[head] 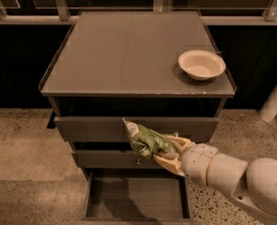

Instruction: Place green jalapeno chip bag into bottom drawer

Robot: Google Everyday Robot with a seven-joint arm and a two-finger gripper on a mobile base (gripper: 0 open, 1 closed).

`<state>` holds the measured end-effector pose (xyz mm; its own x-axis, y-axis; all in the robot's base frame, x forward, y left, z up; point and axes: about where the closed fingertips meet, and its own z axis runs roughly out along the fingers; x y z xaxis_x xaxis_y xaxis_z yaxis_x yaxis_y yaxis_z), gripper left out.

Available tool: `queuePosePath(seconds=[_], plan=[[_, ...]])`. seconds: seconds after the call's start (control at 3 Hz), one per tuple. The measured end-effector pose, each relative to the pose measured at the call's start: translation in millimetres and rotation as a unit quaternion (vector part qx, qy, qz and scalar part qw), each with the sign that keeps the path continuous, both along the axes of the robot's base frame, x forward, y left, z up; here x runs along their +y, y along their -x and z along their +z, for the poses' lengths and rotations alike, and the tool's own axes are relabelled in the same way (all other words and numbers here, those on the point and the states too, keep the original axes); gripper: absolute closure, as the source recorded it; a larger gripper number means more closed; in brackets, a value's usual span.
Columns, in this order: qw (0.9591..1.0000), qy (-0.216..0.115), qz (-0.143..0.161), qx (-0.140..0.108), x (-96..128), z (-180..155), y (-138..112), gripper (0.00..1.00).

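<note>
In the camera view the gripper (168, 151) is clenched on the right end of the green jalapeno chip bag (145, 139). It holds the bag in the air in front of the middle drawer (100, 159) and above the bottom drawer (138, 198), which stands pulled open toward the near side. The pick-up looks done, and what is left, I judge, is lowering the bag into that drawer and letting go.

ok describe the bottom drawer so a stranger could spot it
Find the grey cabinet with a bowl on top. The bottom drawer is its lowest one, below the gripper holding the bag. Only it is pulled far out, its flat floor showing.
</note>
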<state>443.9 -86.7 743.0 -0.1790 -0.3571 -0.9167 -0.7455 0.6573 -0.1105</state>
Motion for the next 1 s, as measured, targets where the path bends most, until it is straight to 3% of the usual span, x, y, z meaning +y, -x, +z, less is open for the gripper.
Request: queuePosePath(seconds=[0.33, 1.0], plan=[[0.9999, -0.014, -0.002, 0.003, 0.4, -12.5, 1.5, 1.0], [0.9966, -0.074, -0.02, 0.03, -14.5, -118.8, -13.2, 1.0]])
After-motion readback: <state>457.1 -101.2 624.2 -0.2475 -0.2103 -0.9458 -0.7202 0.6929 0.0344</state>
